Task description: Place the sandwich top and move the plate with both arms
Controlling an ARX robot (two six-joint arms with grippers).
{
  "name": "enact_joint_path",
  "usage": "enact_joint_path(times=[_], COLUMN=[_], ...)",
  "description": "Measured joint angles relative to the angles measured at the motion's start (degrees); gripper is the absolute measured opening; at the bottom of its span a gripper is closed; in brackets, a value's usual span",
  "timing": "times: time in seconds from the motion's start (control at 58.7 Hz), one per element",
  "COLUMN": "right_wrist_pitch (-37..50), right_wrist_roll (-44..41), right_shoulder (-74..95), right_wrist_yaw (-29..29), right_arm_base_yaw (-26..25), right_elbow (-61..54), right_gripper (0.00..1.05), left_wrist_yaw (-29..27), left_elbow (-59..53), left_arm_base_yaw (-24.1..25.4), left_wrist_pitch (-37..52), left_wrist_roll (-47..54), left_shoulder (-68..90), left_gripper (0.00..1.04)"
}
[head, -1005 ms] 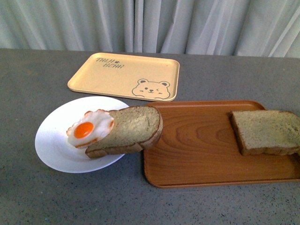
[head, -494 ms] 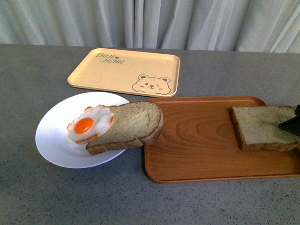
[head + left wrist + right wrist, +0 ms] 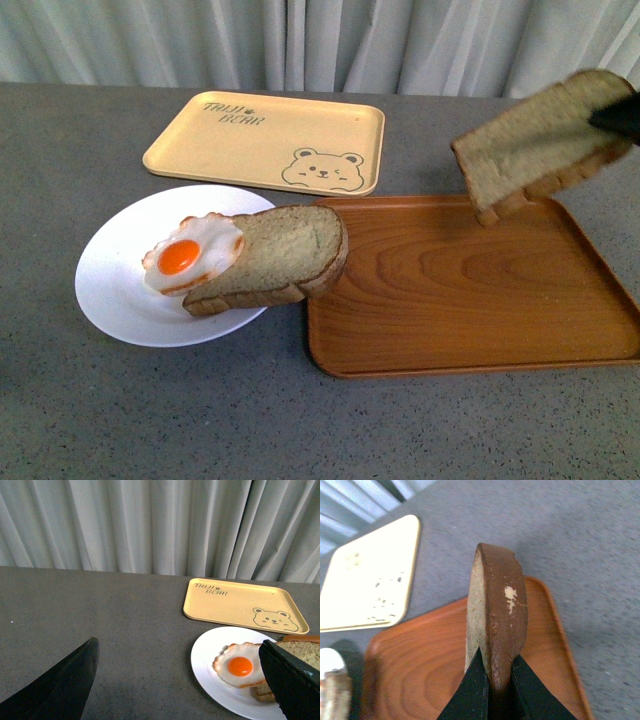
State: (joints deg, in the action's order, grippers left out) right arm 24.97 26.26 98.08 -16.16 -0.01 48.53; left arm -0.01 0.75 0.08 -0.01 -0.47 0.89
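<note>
Now, right end effector [image 3: 496,661]: clamping together on the crust edge of the sandwich top [image 3: 540,140], with one black finger [image 3: 470,690] pressing against each face of the slice.
sandwich top: hanging in the air at a tilt, touching nothing but the fingers, over the far right part of the wooden tray [image 3: 460,290]; its lower corner is pointing down toward the tray's far rim.
left end effector [image 3: 177,645]: sitting with its two fingers spread wide apart and gripping nothing, hovering over the counter [image 3: 150,420] to the left of the plate [image 3: 110,290].
plate: lying flat on the counter just beside the left edge of the wooden tray, carrying a fried egg [image 3: 185,255] and a second bread slice [image 3: 280,260].
second bread slice: lying against the egg's edge, with its rounded end reaching past the plate's rim toward the wooden tray.
wooden tray: lying flat on the counter, to the right of the plate.
bear tray [image 3: 265,140]: lying farther back on the counter, behind the plate and apart from it.
curtain [image 3: 300,40]: hanging in pale folds along the counter's far edge.
</note>
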Motion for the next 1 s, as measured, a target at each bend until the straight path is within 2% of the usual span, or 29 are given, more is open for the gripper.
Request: enact_joint_path(times=[0.392, 0.545, 0.664, 0.8, 0.885, 1.005], right_wrist_pitch=[-0.57, -0.98, -1.11, -0.94, 0.02, 1.29], right_wrist_roll=[8.79, 9.31, 8.96, 8.41, 7.85, 7.13], right_shoulder=[11.08, 15.78, 17.57, 17.46, 15.65, 11.39], right_wrist_yaw=[7.32, 9.18, 10.29, 13.03, 14.16, 14.64], right_arm_base_yaw=[24.37, 30.32, 32.46, 32.06, 30.38, 28.48], right_elbow=[17.81, 19.21, 16.85, 11.93, 7.98, 5.66], right_gripper=[0.03, 0.03, 0.03, 0.27, 0.48, 0.67], left_wrist_yaw=[0.00, 0.00, 0.00, 0.00, 0.00, 0.00], left_elbow=[0.00, 0.00, 0.00, 0.00, 0.00, 0.00], left_arm_base_yaw=[0.00, 0.00, 0.00, 0.00, 0.00, 0.00], left_wrist_pitch=[0.00, 0.00, 0.00, 0.00, 0.00, 0.00], left_wrist_roll=[0.00, 0.00, 0.00, 0.00, 0.02, 0.00], left_shoulder=[0.00, 0.00, 0.00, 0.00, 0.00, 0.00], left_gripper=[0.96, 0.96, 0.96, 0.96, 0.96, 0.96])
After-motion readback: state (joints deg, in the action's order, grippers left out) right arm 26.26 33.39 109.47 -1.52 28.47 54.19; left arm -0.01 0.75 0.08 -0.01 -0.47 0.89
